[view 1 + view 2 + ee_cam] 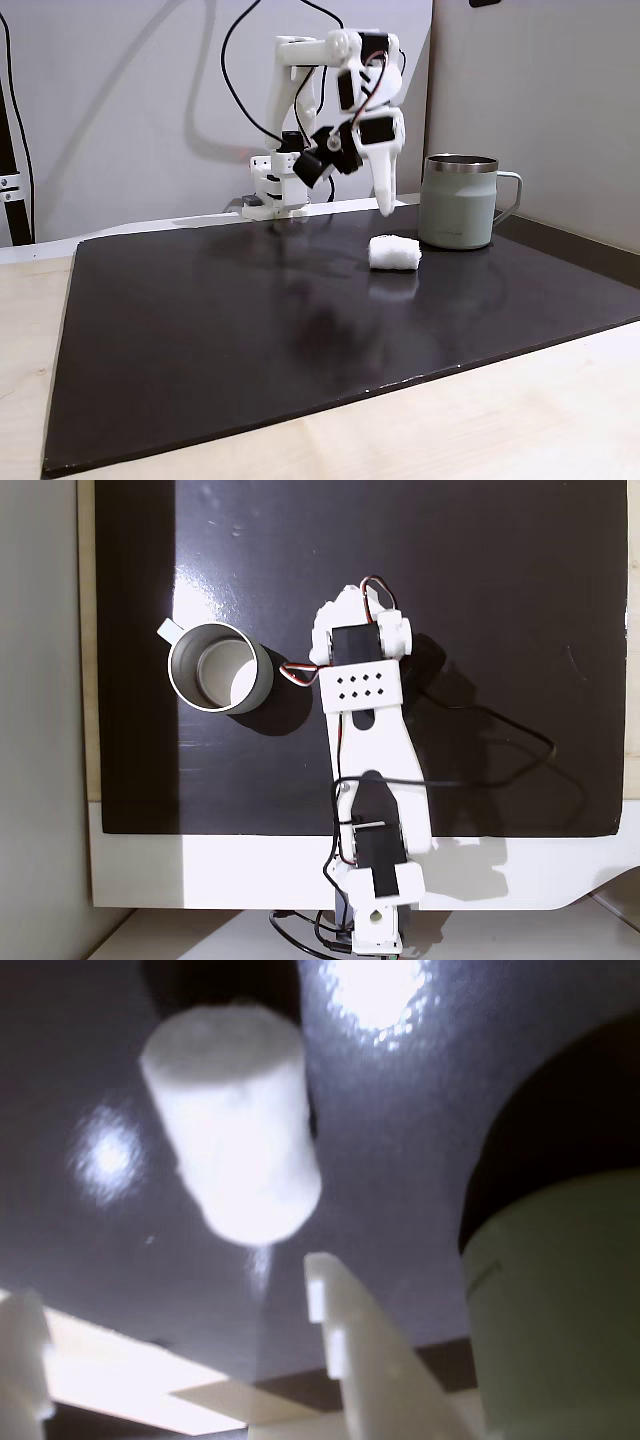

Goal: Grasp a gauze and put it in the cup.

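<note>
In a fixed view the white gripper [385, 207] hangs just above the gauze roll [394, 253], fingers spread apart and holding nothing. The gauze lies on its side on the dark tabletop [250, 330], with the sage-green cup [458, 205] upright just to its right.

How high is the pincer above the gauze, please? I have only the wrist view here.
Observer: In a fixed view the pincer hangs a little above the gauze, its tips clear of it.
Operator: Thank you. Is the cup standing upright?
Observer: Yes. The cup stands upright on the dark mat, right of the gauze in that view and apart from it.
Operator: Is anything inside it?
Observer: Seen from above in a fixed view, its inside looks empty.
</note>
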You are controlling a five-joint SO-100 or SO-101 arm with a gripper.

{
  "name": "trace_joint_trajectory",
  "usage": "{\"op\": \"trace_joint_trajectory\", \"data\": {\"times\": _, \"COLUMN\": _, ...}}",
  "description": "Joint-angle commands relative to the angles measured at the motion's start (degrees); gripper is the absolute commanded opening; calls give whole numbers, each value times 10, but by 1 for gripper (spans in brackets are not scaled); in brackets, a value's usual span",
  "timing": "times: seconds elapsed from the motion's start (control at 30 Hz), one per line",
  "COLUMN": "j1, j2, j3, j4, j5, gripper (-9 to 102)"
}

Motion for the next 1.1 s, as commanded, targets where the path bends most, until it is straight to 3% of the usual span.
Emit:
{"op": "trace_joint_trajectory", "data": {"times": 0.0, "j1": -12, "j2": -9, "j3": -25, "j4": -16, "j5": -5, "gripper": 28}}
{"op": "trace_joint_trajectory", "data": {"times": 0.7, "j1": 0, "j2": -119, "j3": -41, "j4": -55, "j5": -6, "gripper": 25}}
{"op": "trace_joint_trajectory", "data": {"times": 0.8, "j1": 3, "j2": -126, "j3": -41, "j4": -57, "j5": -3, "gripper": 17}}
{"op": "trace_joint_trajectory", "data": {"times": 0.9, "j1": 7, "j2": -127, "j3": -41, "j4": -58, "j5": 0, "gripper": 0}}
{"op": "trace_joint_trajectory", "data": {"times": 1.07, "j1": 18, "j2": -125, "j3": -36, "j4": -58, "j5": 10, "gripper": 0}}
